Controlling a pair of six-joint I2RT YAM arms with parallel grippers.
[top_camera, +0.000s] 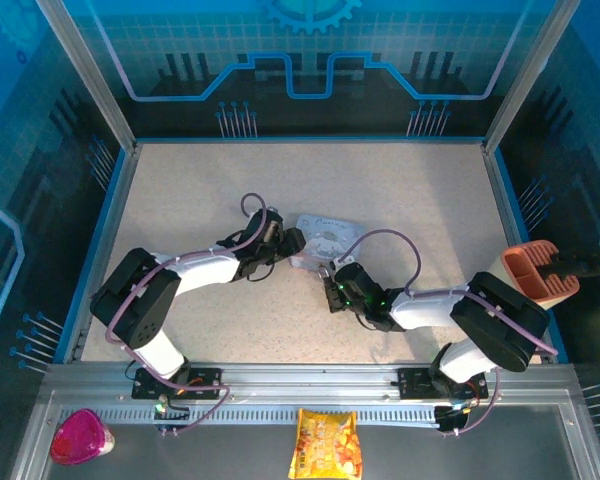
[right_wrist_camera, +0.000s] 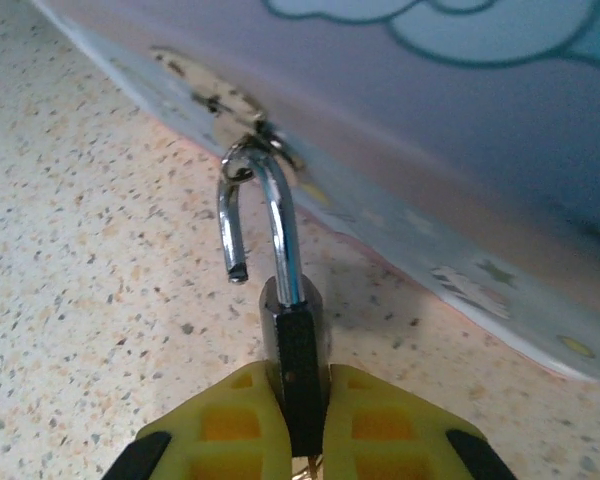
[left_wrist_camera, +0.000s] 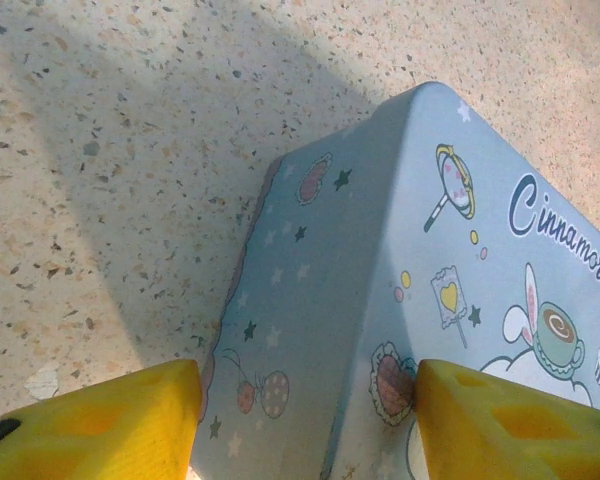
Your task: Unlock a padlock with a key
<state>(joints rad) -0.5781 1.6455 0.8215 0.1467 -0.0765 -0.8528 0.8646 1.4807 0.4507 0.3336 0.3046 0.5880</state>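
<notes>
Judged past unlocking, at centre of tabletop (top_camera: 410,190). Next: unhooking from hasp (right_wrist_camera: 205,95) of tin (left_wrist_camera: 380,250), calling for a small twist and pull.

Across tin's corner, left claw (left_wrist_camera: 305,430) half open, both fingers closing on it.

Just near of tin, right claw (right_wrist_camera: 302,440) closed tight on padlock (right_wrist_camera: 295,340). Shackle (right_wrist_camera: 280,210) hooked in hasp, one end free.

Key not made out.

padlock (right_wrist_camera: 296,330): tiny, dark blackish body, silvery shackle. Body upright, pinched edge-on between yellow fingers of right gripper (right_wrist_camera: 298,405), raised off the speckled table. Shackle open, short leg out of body with its free end in the air, bend hooked through hasp ring (right_wrist_camera: 242,168) on blue tin (right_wrist_camera: 430,150)
</notes>
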